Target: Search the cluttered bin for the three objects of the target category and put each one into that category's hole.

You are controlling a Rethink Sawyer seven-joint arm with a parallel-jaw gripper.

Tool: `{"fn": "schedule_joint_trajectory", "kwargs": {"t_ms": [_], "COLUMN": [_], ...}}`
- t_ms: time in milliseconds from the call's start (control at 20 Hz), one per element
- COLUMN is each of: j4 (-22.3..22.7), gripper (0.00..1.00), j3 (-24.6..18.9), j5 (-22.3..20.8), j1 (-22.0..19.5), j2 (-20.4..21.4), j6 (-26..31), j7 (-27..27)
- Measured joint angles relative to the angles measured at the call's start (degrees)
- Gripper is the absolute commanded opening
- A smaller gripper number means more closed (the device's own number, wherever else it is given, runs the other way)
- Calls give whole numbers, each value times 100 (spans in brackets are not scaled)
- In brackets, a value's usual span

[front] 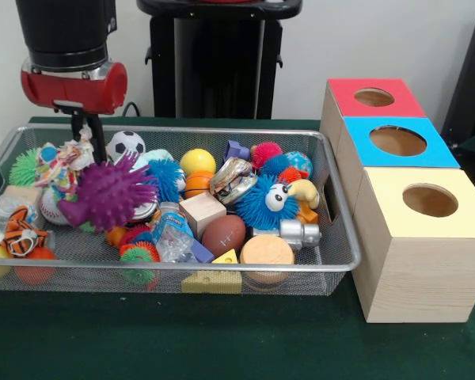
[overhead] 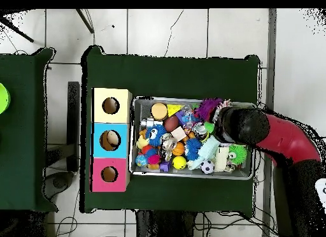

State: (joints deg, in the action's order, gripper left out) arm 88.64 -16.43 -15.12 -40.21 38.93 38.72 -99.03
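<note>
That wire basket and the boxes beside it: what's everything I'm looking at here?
Silver wire mesh bin: one, on the green table.
Wooden boxes with round holes: three, beside the bin; red top, blue top, yellow top.
Purple spiky rubber toy: one, held in the gripper.
Black-and-white soccer ball: one, far side of the bin.
Yellow ball: one, mid bin.
Brown toy football: one, near side.
Blue fuzzy googly-eyed toy: one, box end.
Plain wooden cube: one, mid bin.
Red and black robot arm: one; gripper up above the toys.
</note>
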Motion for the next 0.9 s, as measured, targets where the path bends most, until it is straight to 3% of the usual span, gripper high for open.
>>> {"fn": "schedule_joint_trajectory", "kwargs": {"t_ms": [600, 900], "j4": [533, 589], "gripper": [0, 0], "j3": [39, 87], "j5": [106, 159], "j1": [-8, 24], "j2": [25, 34], "j6": [-36, -37], "j7": [0, 0]}}
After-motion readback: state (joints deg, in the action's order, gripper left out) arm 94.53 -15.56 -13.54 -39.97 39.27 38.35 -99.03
